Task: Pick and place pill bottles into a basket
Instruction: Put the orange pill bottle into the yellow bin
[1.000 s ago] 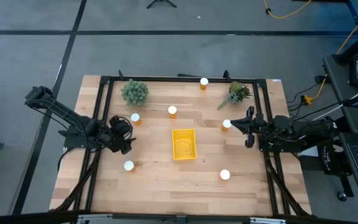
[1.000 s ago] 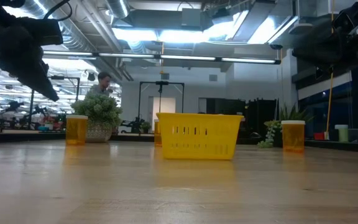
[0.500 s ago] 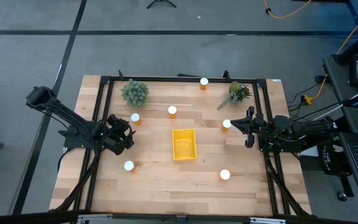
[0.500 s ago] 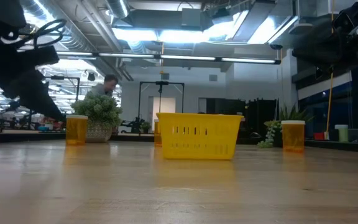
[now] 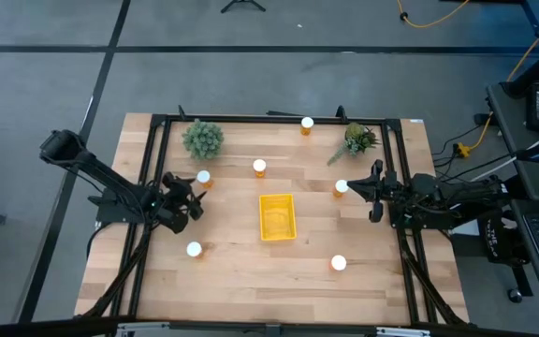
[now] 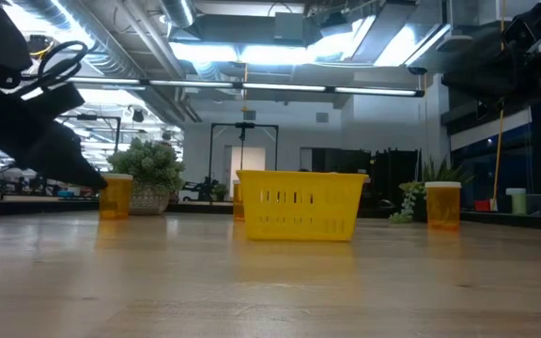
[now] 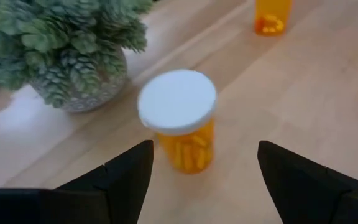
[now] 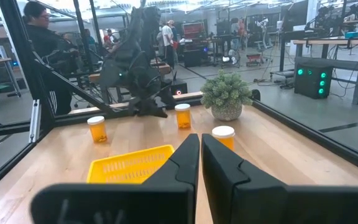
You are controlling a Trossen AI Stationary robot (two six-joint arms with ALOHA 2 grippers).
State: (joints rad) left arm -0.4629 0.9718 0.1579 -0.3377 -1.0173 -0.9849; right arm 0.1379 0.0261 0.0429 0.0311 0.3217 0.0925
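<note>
Spanning the centre of the high view, the wooden table carries everything inside a black frame. Left arm reaches in from the left edge; the left gripper has its fingers spread wide apart, empty, with one pill bottle just ahead between their tips, not touching. Right arm sits at the right side; the right gripper has its fingers pressed together on nothing, well above another bottle.

Yellow basket lies at the middle of the frame, no bottle in it. Bushy green plant upper left; a sparser plant upper right.

Remaining bottles: upper centre, top edge, lower left, lower right. All six stand upright on the wood, well apart.
</note>
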